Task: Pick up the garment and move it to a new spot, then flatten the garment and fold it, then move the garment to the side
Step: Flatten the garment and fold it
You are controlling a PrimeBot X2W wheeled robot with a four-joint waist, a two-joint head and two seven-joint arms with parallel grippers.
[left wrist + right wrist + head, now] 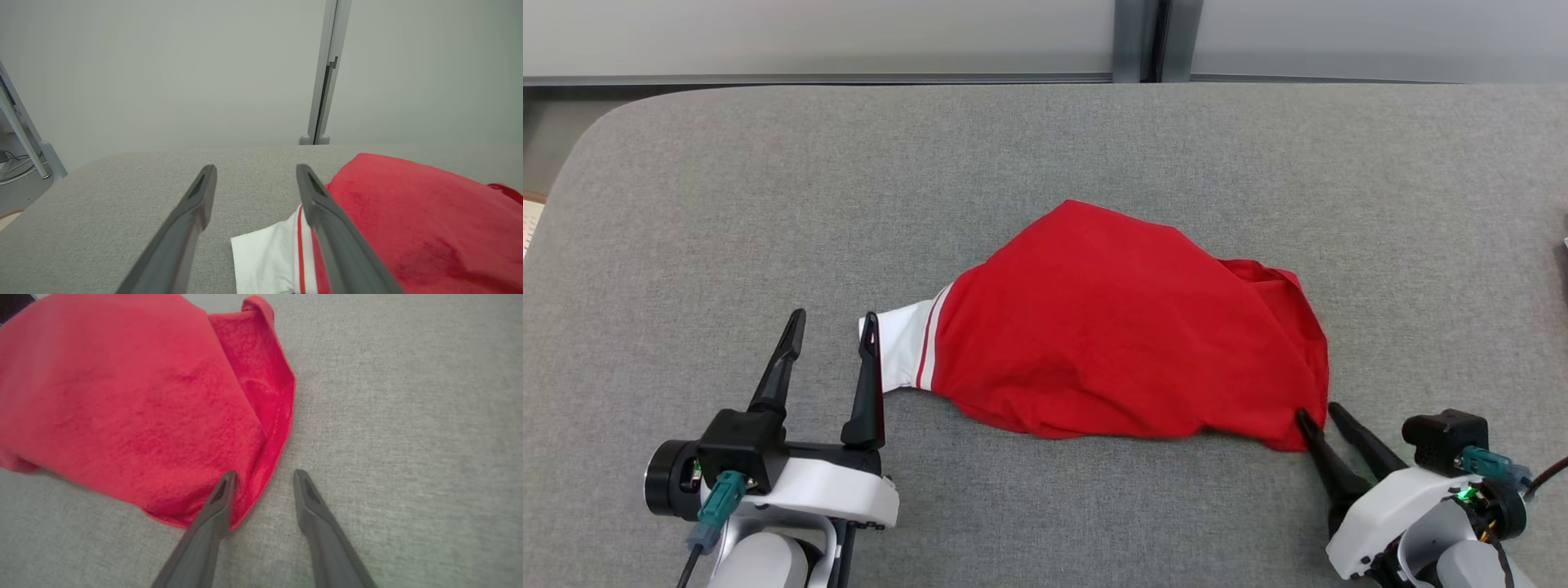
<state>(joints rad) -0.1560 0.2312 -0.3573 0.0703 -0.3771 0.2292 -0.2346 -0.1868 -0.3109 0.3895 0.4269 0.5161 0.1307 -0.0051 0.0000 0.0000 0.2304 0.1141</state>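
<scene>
The garment (1119, 327) is a red shirt with a white, red-striped sleeve, lying rumpled in the middle of the grey table (1045, 147). My left gripper (833, 320) stands open at the sleeve's end; its right finger lies over the white sleeve (269, 253) while the other hangs over bare table. My right gripper (1319, 411) is open at the shirt's near right corner. In the right wrist view the red hem (282, 412) sits between the right gripper's (263, 477) fingers, and the left finger lies on the cloth.
A pale wall with a grey vertical post (1139, 41) runs behind the table's far edge. The table's rounded left corner (596, 139) drops off to the floor. Bare grey surface surrounds the shirt on all sides.
</scene>
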